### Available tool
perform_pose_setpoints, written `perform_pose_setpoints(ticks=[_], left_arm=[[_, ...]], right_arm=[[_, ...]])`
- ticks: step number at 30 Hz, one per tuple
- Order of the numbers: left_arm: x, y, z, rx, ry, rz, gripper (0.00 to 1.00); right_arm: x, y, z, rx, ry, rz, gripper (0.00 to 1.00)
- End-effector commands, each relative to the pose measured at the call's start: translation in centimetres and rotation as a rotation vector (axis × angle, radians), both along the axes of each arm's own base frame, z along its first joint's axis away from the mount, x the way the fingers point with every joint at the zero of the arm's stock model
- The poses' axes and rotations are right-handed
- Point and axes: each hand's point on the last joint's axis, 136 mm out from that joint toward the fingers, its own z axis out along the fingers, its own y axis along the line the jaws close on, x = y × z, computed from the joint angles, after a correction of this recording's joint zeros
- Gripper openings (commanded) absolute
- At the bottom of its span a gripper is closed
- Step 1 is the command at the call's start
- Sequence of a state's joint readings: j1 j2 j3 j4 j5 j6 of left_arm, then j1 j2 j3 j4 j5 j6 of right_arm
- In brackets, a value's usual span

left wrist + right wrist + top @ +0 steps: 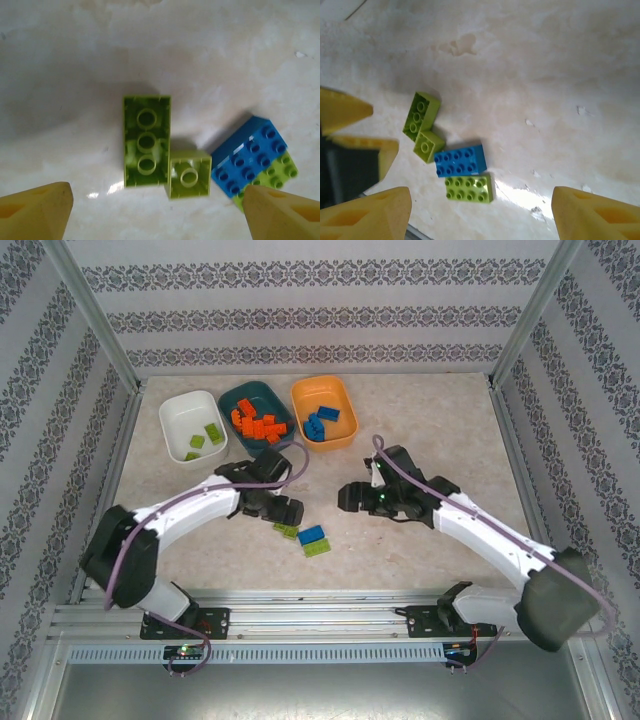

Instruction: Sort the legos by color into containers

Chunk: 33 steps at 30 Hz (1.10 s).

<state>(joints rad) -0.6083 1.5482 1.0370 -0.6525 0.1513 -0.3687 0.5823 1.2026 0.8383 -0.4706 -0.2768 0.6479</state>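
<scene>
The three tubs stand in a row along the far edge of the worktop, toward its far-left corner, each taking one colour: the white tub holds lime pieces, the dark teal tub holds orange ones, and the orange tub holds blue ones. That seems to be why the row is kept together and out of the arms' way.

Four loose bricks lie close together near the middle of the near edge. A long lime brick and a small lime brick touch each other, both with hollow undersides up; just beside them a blue brick lies studs up against a studded lime brick.

The left claw hangs over the two upturned lime pieces, its fingers spread wide and empty; the small brick lies between the fingertips and the long one just beyond, so a lime pick for the white tub looks likely. The right claw hovers nearby, also spread and empty, with the blue and studded lime bricks just ahead of its gap.
</scene>
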Motion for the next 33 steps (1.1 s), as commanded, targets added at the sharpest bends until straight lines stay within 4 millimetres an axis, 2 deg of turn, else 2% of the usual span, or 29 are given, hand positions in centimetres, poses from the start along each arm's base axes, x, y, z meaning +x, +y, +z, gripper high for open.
perform_pose_setpoints(ticks=[1,8,19,33], left_arm=[[1.5,-0.9,-0.6,0.056,-0.026,-0.049,0.84],[2.8,-1.1,-2.4,0.116,-0.003,-0.043,0.78],[3.1,-1.2,-4.9,0.166,0.054,-0.053,0.69],[2.9,-0.3,-5.6,0.189,0.086,-0.054,0.42]], right_arm=[[-1.4,-1.1,-0.9,-0.012,0.01,-0.004,0.74],[-2.9,-1.9,-1.9,-0.017,0.023,0.007,0.74],[-2.7,-1.8,-2.6,-0.026,0.023,0.018,0.75],[-2.3,-1.8,-3.1,-0.032,0.028,0.013,0.76]])
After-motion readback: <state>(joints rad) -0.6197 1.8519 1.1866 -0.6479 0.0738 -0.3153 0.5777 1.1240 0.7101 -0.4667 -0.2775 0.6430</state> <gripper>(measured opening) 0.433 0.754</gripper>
